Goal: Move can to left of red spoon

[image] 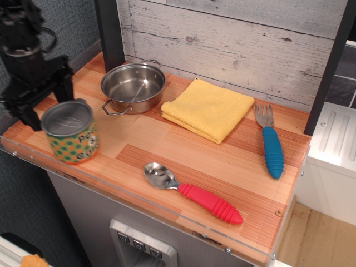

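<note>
Can [70, 132] sits at the bench's near-left corner, upright, well left of the spoon [192, 192]. End effector [38, 100] is right behind it, fingers spread wide, can't tell if touching.

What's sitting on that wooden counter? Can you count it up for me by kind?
Cans: 1, the can
Pots: 1, the steel pot
Cloths: 1, the yellow cloth
Cutlery: 2, the red spoon and the blue fork
Total: 5
</note>
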### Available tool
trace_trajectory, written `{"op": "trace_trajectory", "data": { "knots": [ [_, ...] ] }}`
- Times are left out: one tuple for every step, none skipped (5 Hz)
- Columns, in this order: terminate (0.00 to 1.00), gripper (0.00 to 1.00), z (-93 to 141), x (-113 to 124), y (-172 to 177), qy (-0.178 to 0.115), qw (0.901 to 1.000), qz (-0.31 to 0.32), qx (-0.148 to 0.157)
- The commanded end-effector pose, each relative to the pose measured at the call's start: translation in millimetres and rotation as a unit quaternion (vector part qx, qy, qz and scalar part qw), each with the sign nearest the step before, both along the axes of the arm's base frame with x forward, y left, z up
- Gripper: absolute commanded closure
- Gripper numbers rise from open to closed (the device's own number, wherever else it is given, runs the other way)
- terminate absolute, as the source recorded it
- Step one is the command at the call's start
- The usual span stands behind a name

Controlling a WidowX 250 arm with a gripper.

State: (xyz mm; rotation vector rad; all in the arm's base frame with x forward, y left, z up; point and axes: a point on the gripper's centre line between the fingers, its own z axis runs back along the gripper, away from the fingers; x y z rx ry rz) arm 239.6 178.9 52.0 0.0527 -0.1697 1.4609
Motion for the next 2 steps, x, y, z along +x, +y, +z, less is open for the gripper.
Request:
{"op": "trace_trajectory", "data": {
  "knots": [
    [0.0,0.0,16.2,4.0,-25.4,-0.018,0.9996,-0.012,0.016],
    [0.0,0.0,13.9,7.0,-37.6,-0.014,0.9994,-0.021,0.024]
  ]
}}
